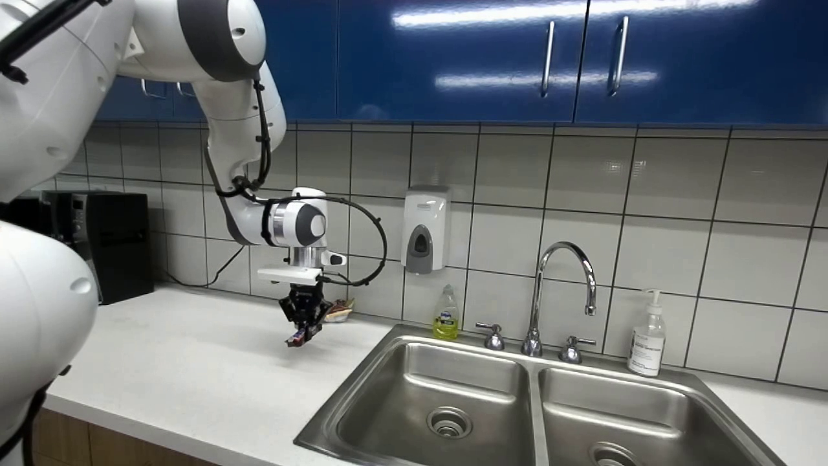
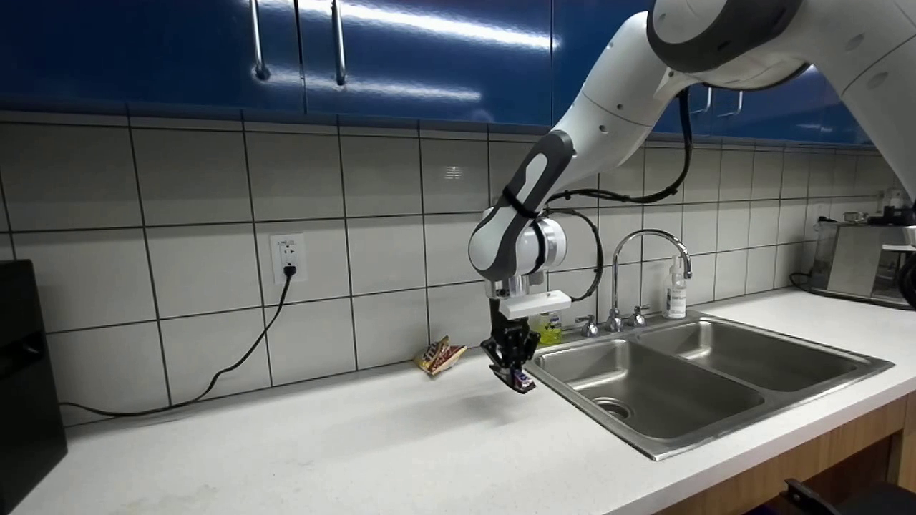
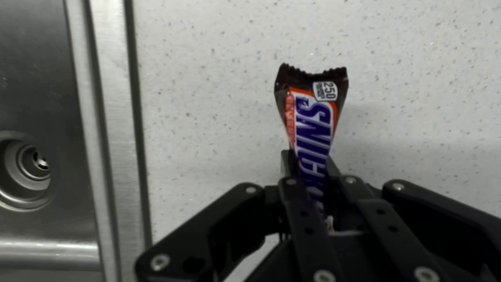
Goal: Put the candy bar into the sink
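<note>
Because the tabletop (image 2: 286, 458) lies underneath and, in both exterior views, the sink (image 1: 538, 414) to the right, move over the left bowl (image 1: 488, 391), descend carefully, and only there part the jaws, which pinch the candy bar (image 3: 313, 125) in mid-air.

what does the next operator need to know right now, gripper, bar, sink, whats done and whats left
Gripper: shut on the bar, one end sticking out past the tips in the wrist view.
Bar: held above the counter, beside the sink, not over it.
Done: bar gripped and raised off the counter.
To do: carry it over the sink, probably to the nearer bowl, lower it and let go.
</note>
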{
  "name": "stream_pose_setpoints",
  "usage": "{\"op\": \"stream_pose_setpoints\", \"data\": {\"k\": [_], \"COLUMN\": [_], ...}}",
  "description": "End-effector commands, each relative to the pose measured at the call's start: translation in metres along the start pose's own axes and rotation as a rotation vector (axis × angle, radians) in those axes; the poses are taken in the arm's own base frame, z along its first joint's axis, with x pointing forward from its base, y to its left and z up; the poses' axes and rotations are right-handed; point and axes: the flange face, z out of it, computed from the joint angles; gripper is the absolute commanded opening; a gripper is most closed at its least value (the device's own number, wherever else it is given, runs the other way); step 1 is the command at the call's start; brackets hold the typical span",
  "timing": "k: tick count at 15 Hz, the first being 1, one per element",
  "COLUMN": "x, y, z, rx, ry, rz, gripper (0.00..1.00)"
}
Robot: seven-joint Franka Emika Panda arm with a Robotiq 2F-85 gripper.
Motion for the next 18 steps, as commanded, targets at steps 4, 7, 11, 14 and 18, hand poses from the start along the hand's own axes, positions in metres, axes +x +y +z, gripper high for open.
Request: {"op": "stream_pose_setpoints", "data": {"k": [4, 7, 11, 14, 18], "x": [-0.023, -0.039, -0.059, -0.070, -0.074], "y": [0.123, 0.182, 0.245, 0.277, 0.302], "z": [-0.020, -0.019, -0.010, 0.001, 0.028], "rx": [0.002, 0.002, -0.003, -0.006, 0.005], "ry": [0.006, -0.001, -0.015, -0.027, -0.050], "rz": [0.232, 0.338, 0.462, 0.522, 0.565], "gripper": [0.04, 0.04, 0.04, 0.04, 0.04]}}
